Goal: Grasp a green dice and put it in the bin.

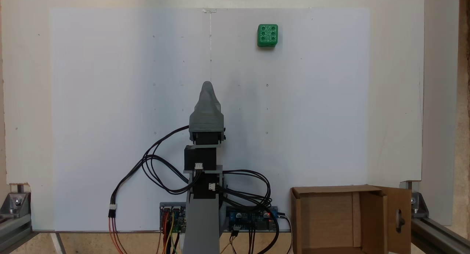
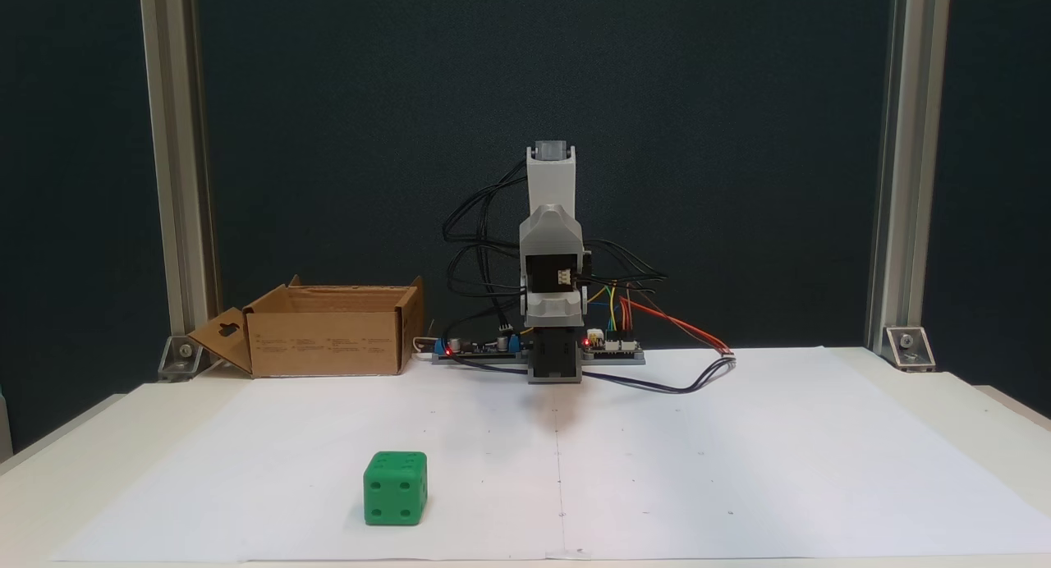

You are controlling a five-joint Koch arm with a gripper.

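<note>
The green dice [image 1: 267, 35] [image 2: 395, 487] sits alone on the white paper sheet, far out from the arm's base. The arm is folded over its base. My gripper [image 1: 207, 84] [image 2: 551, 223] points out over the sheet with its jaws partly open, holding nothing and well apart from the dice. The bin [image 1: 372, 217] [image 2: 324, 342], a brown cardboard box with upright flaps, stands beside the arm's base. One flap [image 2: 222, 338] with a keyhole cut-out hangs outward. I can see the box's bare inside.
Controller boards [image 1: 253, 217] and loops of black cable [image 1: 158, 169] lie around the base. Coloured wires [image 2: 673, 326] trail onto the sheet. Aluminium frame posts [image 2: 176, 182] [image 2: 899, 166] stand at the back corners in a fixed view. The white sheet [image 1: 110, 100] covers most of the table.
</note>
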